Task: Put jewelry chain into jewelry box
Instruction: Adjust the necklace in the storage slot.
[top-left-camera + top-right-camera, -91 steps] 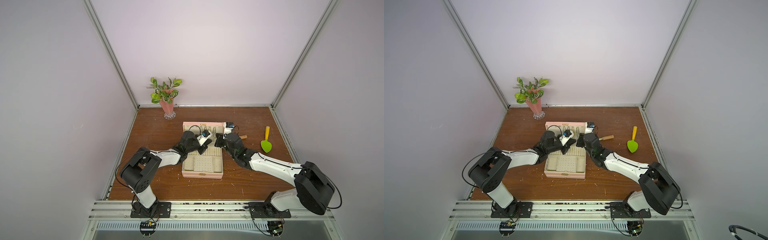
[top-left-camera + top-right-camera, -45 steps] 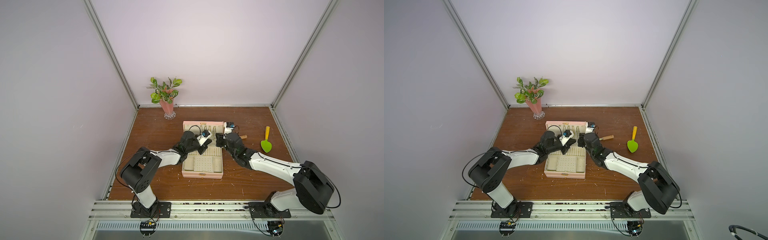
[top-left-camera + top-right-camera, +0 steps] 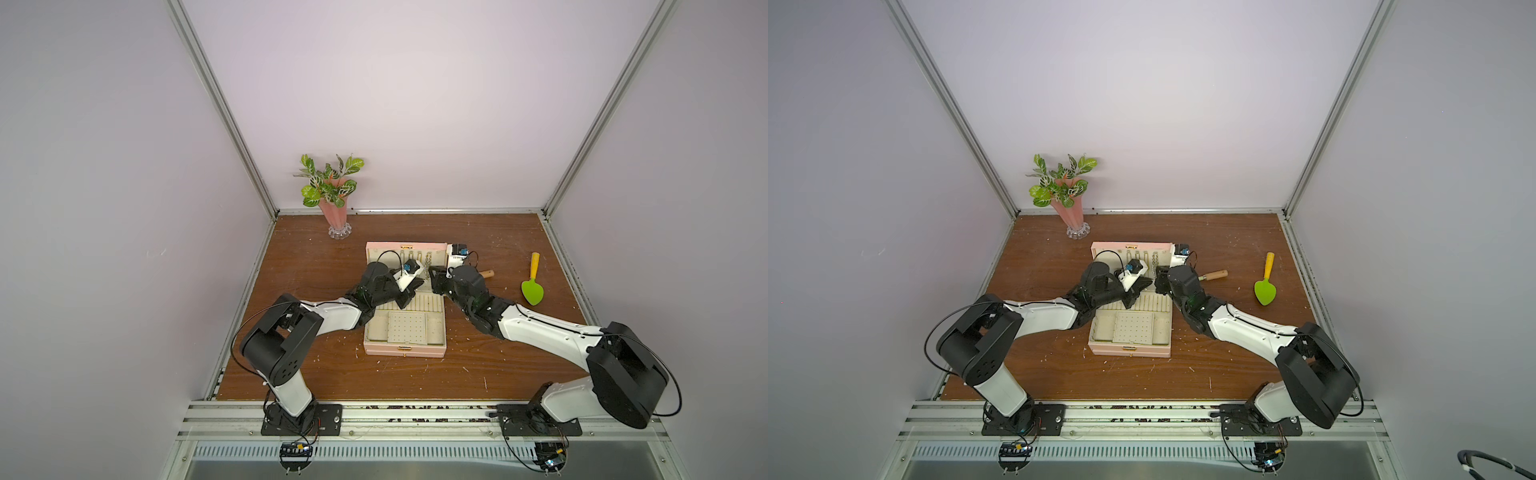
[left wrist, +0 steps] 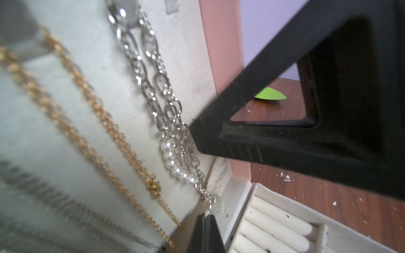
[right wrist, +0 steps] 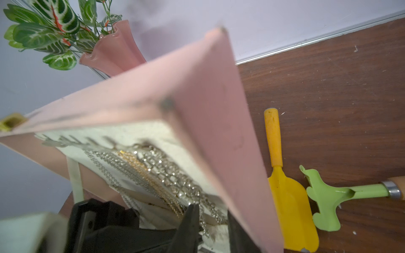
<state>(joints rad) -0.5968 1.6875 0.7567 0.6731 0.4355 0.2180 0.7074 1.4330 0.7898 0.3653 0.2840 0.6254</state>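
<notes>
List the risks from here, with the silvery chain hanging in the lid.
1. The jewelry chain hangs right beside a gold chain; dragging it could tangle them.
2. The jaws of the right gripper stand open astride its lower links; one link may snag if the gripper backs off.
3. The lid of the jewelry box stands upright close by that gripper; a nudge might swing it.

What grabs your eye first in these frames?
The open pink jewelry box sits mid-table, with the left gripper and right gripper nose to nose at its upright lid. On the lid's cream lining hangs the chunky silvery jewelry chain, beside thinner gold chains. Further out, a pink vase of leaves stands at the back wall and a green scoop lies to the right.
</notes>
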